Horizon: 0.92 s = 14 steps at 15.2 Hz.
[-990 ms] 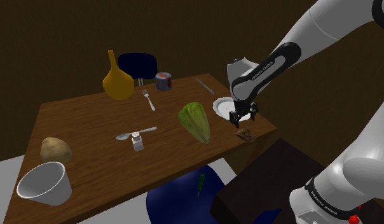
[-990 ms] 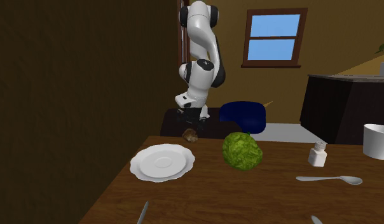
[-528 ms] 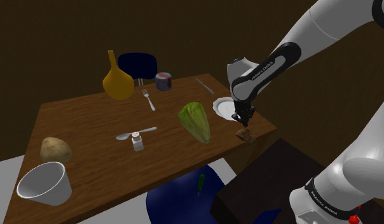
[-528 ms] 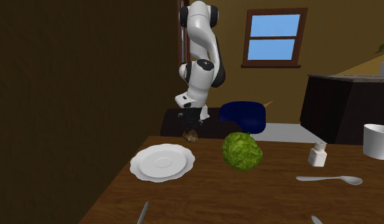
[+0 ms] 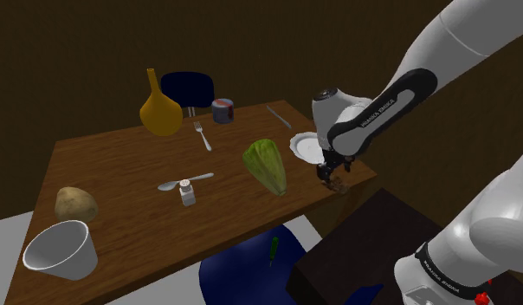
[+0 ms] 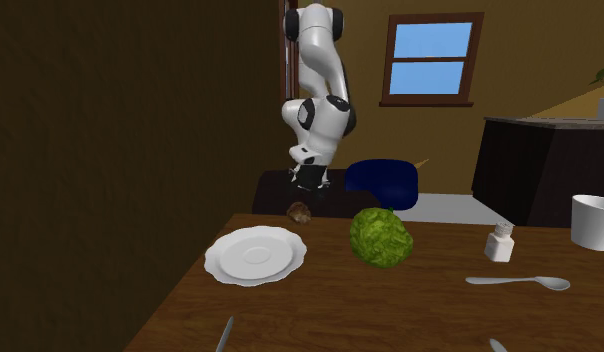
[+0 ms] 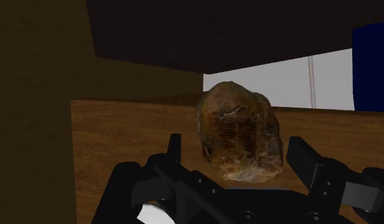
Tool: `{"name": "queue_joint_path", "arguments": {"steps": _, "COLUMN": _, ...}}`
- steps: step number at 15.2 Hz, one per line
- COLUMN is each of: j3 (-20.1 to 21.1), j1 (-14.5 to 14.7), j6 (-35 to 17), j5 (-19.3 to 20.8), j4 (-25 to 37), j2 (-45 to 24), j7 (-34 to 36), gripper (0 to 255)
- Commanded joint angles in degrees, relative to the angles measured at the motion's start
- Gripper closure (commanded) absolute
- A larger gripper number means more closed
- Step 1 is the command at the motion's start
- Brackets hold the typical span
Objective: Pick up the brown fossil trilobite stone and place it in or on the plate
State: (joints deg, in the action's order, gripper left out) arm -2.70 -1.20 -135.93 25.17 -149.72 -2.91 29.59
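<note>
One arm (image 5: 459, 43) arched up from the stand (image 5: 355, 251) at the shoulder view's lower right, then bent down and to the left toward the near corner of the table (image 5: 121, 173). Its wrist was tilted, w/ the gripper (image 5: 331, 175) aimed down at the table edge. The fingers (image 7: 305, 162) stood apart, i.e. jaws fairly wide. In the wrist view the brown stone (image 7: 238, 130) sat between them w/ a gap on each side, so not clasped. In the second exterior view the stone lay on the wood top, right at the edge nearest the robot, w/ the gripper just above it. 1 white plate (image 5: 303, 147) lay near the stone, a bit farther in on the table.

Counts, shoulder view, front to back:
- Front: 1 white cup (image 5: 61, 249), 1 potato (image 5: 75, 204), and 1 blue chair (image 5: 247, 269) w/ a small green item (image 5: 273, 249) on its seat.
- Mid-table: 1 salt shaker (image 5: 188, 191), w/ 1 spoon (image 5: 184, 181) just beside it, and 1 lettuce (image 5: 266, 165).
- Farther back: 1 fork (image 5: 202, 134), 1 thin silver utensil (image 5: 278, 117) (type unclear), 1 small dark jar (image 5: 222, 111) and 1 orange vase (image 5: 160, 108).
- Behind the table: 1 more blue chair (image 5: 187, 87), so 2 chairs total.
</note>
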Motion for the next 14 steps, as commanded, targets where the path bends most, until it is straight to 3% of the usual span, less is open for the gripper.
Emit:
{"name": "queue_joint_path", "arguments": {"steps": 1, "j3": 0.9, "j1": 1.4, "j6": -3.5, "j5": 6.6, "j4": -6.0, "j2": 3.3, "j7": 5.1, "gripper": 0}}
{"name": "queue_joint_path", "arguments": {"steps": 9, "j3": -1.0, "j1": -0.2, "j6": -9.8, "j5": 12.8, "j4": -6.3, "j2": -2.9, "j7": 9.1, "gripper": 0}}
{"name": "queue_joint_path", "arguments": {"steps": 14, "j3": -1.0, "j1": -0.1, "j6": -9.8, "j5": 12.8, "j4": -6.3, "j2": -2.9, "j7": 9.1, "gripper": 0}}
